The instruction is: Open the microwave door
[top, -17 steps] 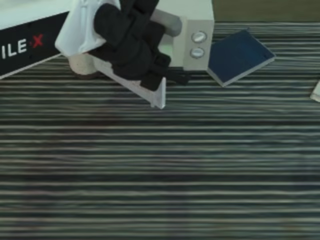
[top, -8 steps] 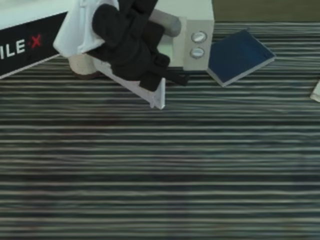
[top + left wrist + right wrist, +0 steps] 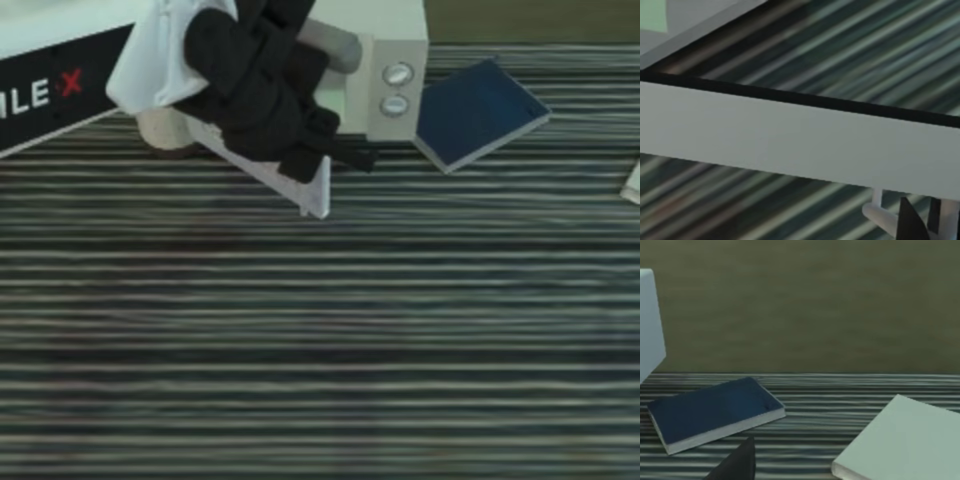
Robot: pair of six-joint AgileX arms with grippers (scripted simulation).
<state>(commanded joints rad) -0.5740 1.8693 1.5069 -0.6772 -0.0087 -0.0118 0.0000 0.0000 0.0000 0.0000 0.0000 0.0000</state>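
Observation:
The white microwave stands at the table's back edge, two silver knobs on its right panel. The microwave door is only partly open, slanting from its left hinge toward the front right. My left gripper reaches over the door and is shut on its white bar handle. In the left wrist view the door's edge runs across as a white band, with the dark fingers around the handle. My right gripper is out of the top view, low near the table's right side.
A dark blue book lies right of the microwave, also in the right wrist view as the same book. A pale flat book lies at the far right edge. A beige jar stands left of the microwave, under my left arm.
My left arm has shifted very slightly to the left. The door's angle looks the same.

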